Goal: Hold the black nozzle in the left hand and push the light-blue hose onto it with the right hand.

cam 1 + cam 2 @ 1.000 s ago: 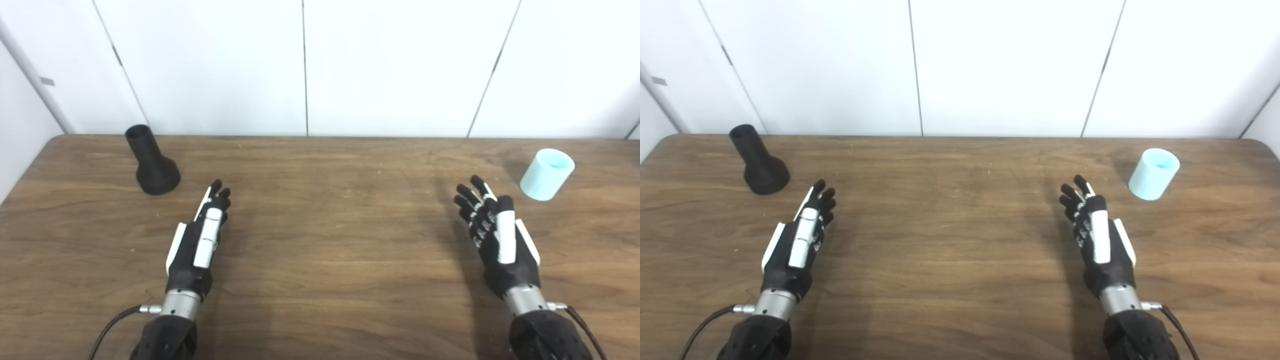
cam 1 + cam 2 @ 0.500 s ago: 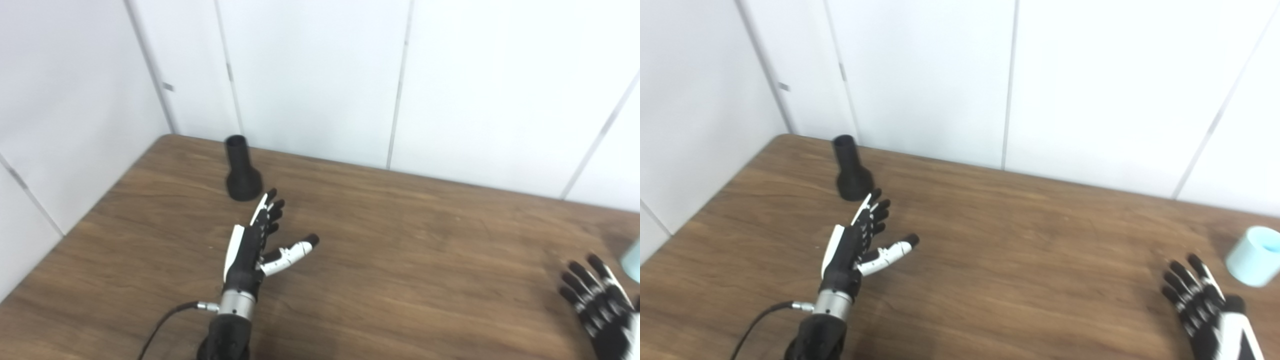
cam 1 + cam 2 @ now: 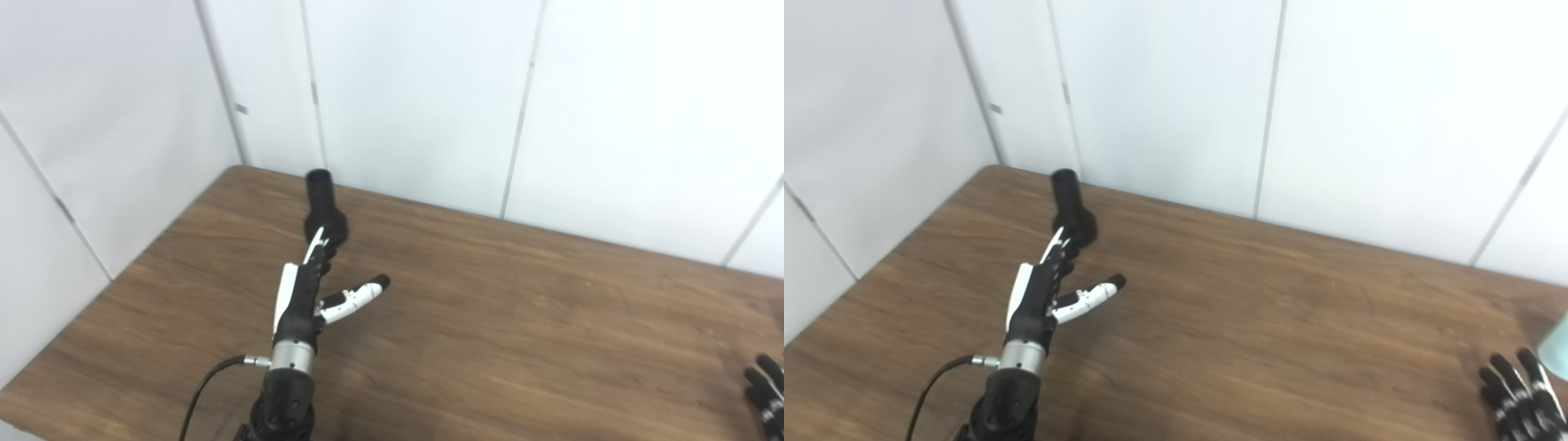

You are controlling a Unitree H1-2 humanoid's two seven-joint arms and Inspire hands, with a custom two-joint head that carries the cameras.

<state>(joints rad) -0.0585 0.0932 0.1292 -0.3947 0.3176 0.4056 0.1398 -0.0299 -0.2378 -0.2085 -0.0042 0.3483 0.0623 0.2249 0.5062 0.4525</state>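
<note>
The black nozzle stands upright on its flared base near the table's far left corner, narrow tube pointing up. My left hand is open, fingers stretched toward the nozzle's base with their tips at or just in front of it, thumb splayed out to the right; whether they touch it I cannot tell. Only the fingertips of my right hand show at the bottom right edge, spread apart and holding nothing. A sliver of the light-blue hose shows at the right edge of the right eye view, just beyond that hand.
The brown wooden table meets white wall panels at the back and left, close behind the nozzle. A black cable trails from my left wrist toward the table's near edge.
The camera has swung left, so the whole scene shifted right. My left hand has reached forward until its fingertips overlap the nozzle's base. My right hand and the hose have slid almost out of view.
</note>
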